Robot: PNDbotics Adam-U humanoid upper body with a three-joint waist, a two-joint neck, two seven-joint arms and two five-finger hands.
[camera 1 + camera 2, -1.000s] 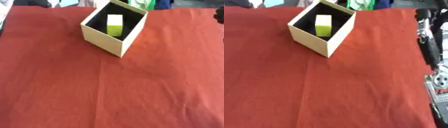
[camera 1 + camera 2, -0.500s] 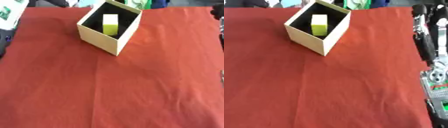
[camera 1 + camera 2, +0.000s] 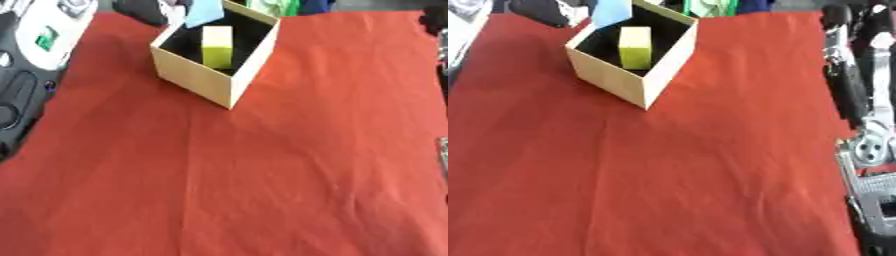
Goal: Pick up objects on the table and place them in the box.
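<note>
A tan box (image 3: 206,82) at eleven o'clock on the red cloth (image 3: 262,175) already holds a yellow-green block (image 3: 216,46); robot hands show at the edges of the views.

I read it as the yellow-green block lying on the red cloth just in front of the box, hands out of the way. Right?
Not quite. The yellow-green block stands inside the box, not on the red cloth; the left eye view shows it. Hands are in view at the edges.

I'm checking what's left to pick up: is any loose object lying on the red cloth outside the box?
No: the red cloth is bare, and the yellow-green block stands inside the tan cardboard box.
</note>
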